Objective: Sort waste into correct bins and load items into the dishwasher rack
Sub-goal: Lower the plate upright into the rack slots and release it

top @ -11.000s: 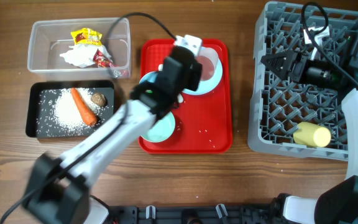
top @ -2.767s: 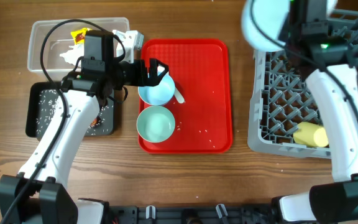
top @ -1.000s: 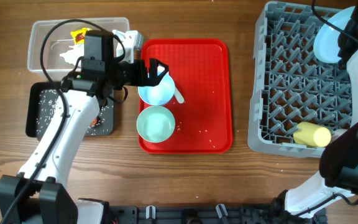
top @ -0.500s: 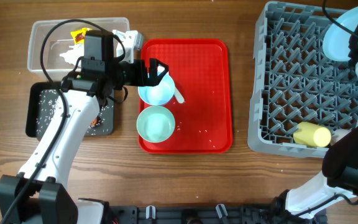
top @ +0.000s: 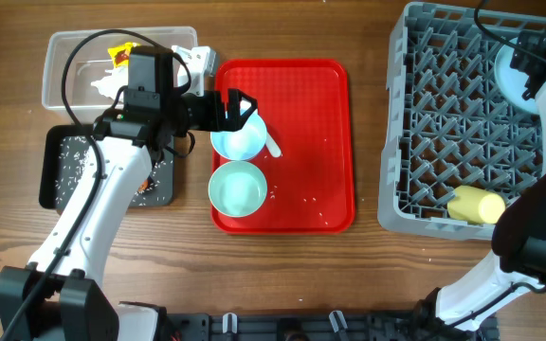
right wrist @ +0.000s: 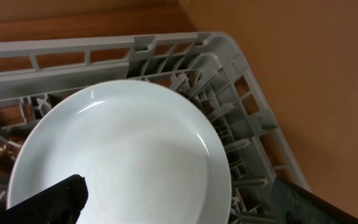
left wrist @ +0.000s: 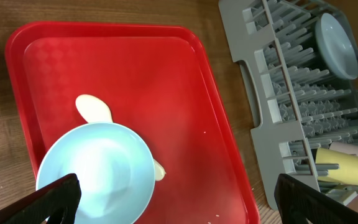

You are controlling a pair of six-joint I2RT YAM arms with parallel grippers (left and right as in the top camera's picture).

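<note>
My left gripper (top: pixel 243 107) hangs open above a light blue bowl (top: pixel 238 140) (left wrist: pixel 98 171) on the red tray; its fingertips (left wrist: pixel 50 200) are well above the bowl, not touching it. A second light blue bowl (top: pixel 236 189) sits nearer on the tray. The light blue plate (right wrist: pixel 123 162) (top: pixel 508 72) stands on edge among the pegs at the far right of the grey dishwasher rack (top: pixel 444 123). My right gripper (right wrist: pixel 185 210) is open around the plate, with a gap on the right side. A yellow cup (top: pixel 477 204) lies in the rack, and a pale pink cup (left wrist: pixel 353 148) beside it.
The clear bin (top: pixel 64 80) at the far left holds a yellow wrapper (top: pixel 121 57) and white tissue. The black bin (top: pixel 64 170) below it holds loose rice. A cream spoon-like piece (left wrist: pixel 94 109) pokes out from under the bowl on the red tray (top: pixel 316 142).
My right gripper has opened and let go of the plate, which has dropped a little into the rack pegs. The left arm has moved sideways.
</note>
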